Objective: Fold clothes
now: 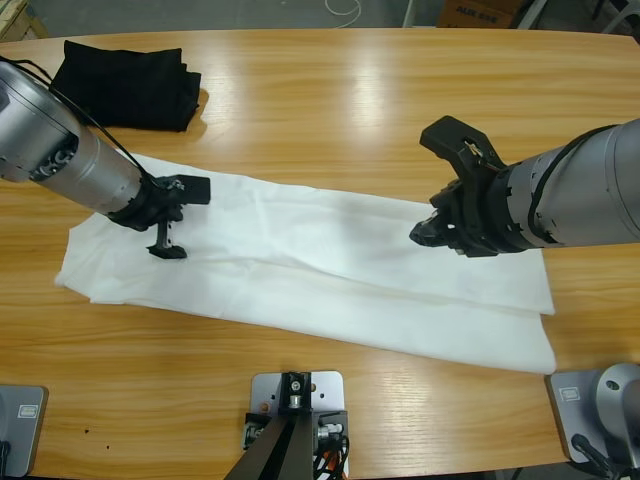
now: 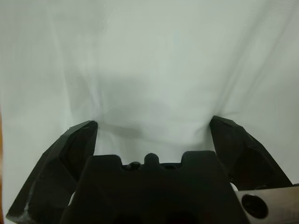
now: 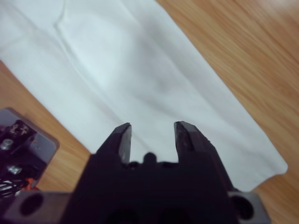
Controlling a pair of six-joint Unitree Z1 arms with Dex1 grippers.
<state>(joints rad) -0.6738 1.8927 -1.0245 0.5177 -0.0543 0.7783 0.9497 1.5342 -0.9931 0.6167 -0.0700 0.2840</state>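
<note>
Wooden table (image 1: 350,90), T-shirt (image 1: 300,260) lengthwise across

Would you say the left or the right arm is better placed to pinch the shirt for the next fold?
Probably the left: left gripper has open jaws pressed into the white T-shirt, cloth puckering between them. Right gripper hovers above it, also open.

T-shirt (image 1: 330,262): plain white, no print showing. Folded garment (image 1: 128,85): solid black. Worktop (image 1: 330,110): warm orange-brown wood with lengthwise grain and pale glare patches. Left gripper (image 1: 168,220) and right gripper (image 1: 445,185): matte black fingers (image 3: 122,140) and bodies. Both arms: silver-grey casings with black cabling.
</note>
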